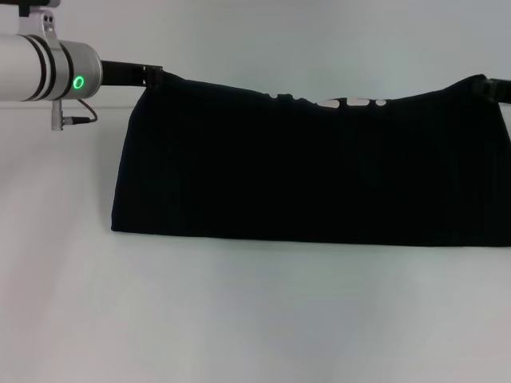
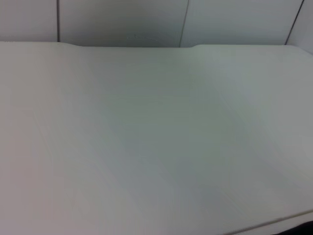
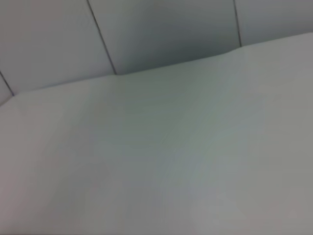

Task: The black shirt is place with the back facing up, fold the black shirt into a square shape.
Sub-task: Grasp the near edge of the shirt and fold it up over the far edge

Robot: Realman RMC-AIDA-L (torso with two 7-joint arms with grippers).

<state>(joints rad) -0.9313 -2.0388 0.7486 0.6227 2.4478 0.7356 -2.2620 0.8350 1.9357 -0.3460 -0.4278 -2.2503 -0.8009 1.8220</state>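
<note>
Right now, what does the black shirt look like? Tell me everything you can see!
The black shirt is a big, plain, soft cloth, held up like a curtain. Its top edge sags between the left gripper and the right gripper, which pinch its two top corners. Small white marks show near the top middle. Its bottom edge looks to rest along the white table.

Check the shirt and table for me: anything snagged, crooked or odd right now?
Nothing stands out. The black shirt hangs as a wide panel between the left gripper and the right gripper, sagging slightly along its top edge. The white table below looks normal.
</note>
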